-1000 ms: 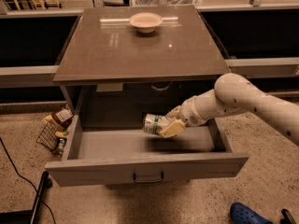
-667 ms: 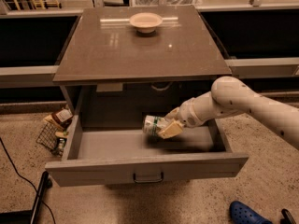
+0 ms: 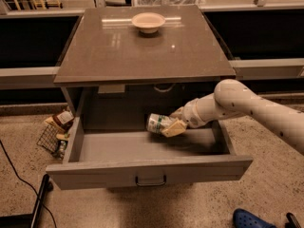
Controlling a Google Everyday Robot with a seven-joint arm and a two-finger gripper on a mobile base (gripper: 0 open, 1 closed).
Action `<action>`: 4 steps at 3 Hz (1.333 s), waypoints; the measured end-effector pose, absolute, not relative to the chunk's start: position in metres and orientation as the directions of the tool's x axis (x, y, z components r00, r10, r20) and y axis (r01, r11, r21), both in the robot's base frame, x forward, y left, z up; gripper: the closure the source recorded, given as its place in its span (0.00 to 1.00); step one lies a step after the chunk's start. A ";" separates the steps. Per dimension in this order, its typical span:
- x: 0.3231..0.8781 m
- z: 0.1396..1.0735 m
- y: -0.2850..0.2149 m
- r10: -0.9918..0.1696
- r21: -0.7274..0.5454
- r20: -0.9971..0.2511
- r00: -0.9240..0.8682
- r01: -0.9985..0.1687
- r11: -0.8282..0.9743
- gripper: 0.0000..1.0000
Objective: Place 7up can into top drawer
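Observation:
The top drawer (image 3: 147, 174) is pulled open under the brown counter; its grey front panel has a small metal bar handle (image 3: 150, 181). My gripper (image 3: 168, 125) reaches in from the right, inside the drawer space, and is shut on the 7up can (image 3: 157, 122). The can is whitish-silver with green markings and lies on its side, held a little above the drawer floor, right of the middle. My white arm (image 3: 247, 108) stretches over the drawer's right side.
A shallow beige bowl (image 3: 148, 22) stands at the back of the counter top (image 3: 142, 51). A wire basket with packets (image 3: 56, 133) sits on the floor to the left. A black cable (image 3: 23, 179) and a blue shoe (image 3: 254, 219) lie on the floor.
My arm has drawn slightly to the left and lower with the can; the can stays held inside the open drawer. The drawer has not moved.

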State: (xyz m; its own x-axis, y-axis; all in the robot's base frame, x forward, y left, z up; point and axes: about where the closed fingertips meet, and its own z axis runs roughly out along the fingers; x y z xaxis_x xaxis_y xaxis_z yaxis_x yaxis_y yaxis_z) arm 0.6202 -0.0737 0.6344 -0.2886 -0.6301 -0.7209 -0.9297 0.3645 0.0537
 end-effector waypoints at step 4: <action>0.637 0.616 -0.066 -0.628 0.080 -0.719 -0.297 -0.933 0.350 0.35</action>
